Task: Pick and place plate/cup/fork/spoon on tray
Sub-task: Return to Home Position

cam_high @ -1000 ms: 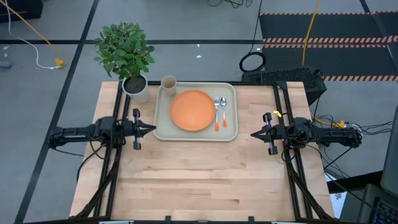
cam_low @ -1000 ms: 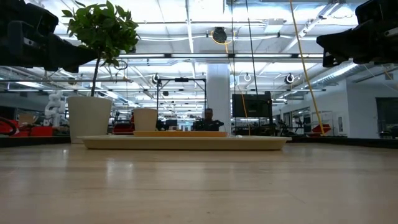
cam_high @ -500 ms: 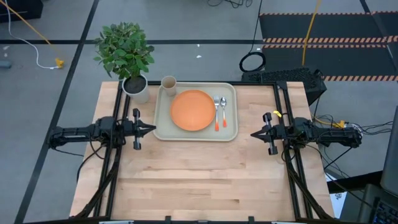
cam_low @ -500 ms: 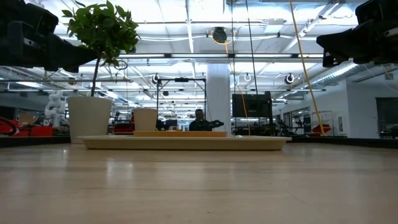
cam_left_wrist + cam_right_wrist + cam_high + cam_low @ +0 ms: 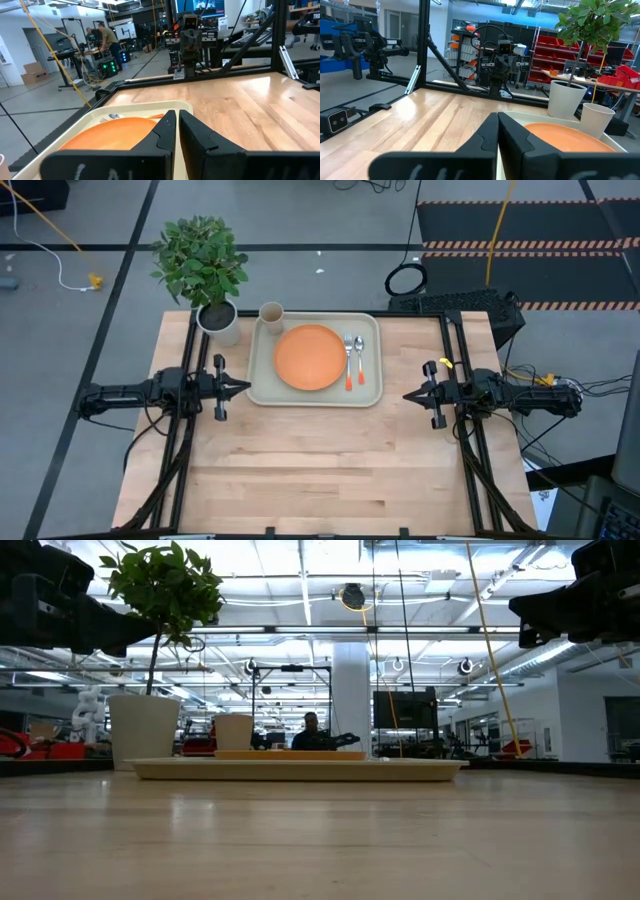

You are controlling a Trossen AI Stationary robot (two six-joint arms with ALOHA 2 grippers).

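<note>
From the high view, the orange plate (image 5: 309, 357), the beige cup (image 5: 271, 313), the fork (image 5: 349, 358) and the spoon (image 5: 359, 355) are all seen on the tray (image 5: 372, 395). The left pincer (image 5: 240, 388) is held just beside the tray's left edge; the right pincer (image 5: 411, 395) is kept apart on the right.

In the low view, the cup (image 5: 234, 731) is seen upright on the tray.

In both wrist views, the fingers are pressed together, holding nothing. The plate is judged stiff and smooth, best taken at its rim; the cutlery is thin and slippery.
</note>
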